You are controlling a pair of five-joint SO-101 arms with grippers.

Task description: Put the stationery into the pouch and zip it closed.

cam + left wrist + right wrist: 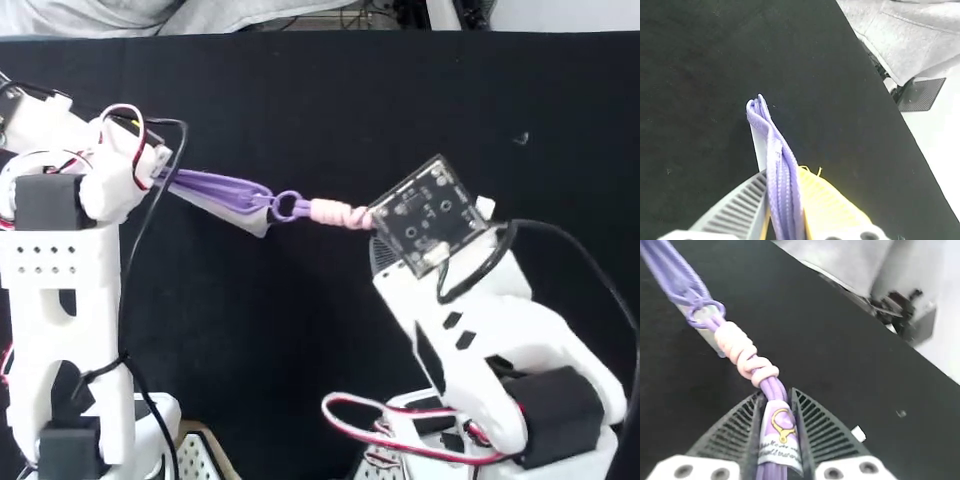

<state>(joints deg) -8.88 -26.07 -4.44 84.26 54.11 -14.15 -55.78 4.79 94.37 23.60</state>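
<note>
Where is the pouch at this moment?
In the high view the pouch is stretched left of centre: the left gripper clamps one end, and the right gripper grips the tag past its pink cord.

High camera looks down on the table [300, 100]; wrist cameras sit close, sharing the pouch [781, 175].

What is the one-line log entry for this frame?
left pincer: shut on pouch | right pincer: shut on pull cord | pouch: stretched between both arms over table
</note>
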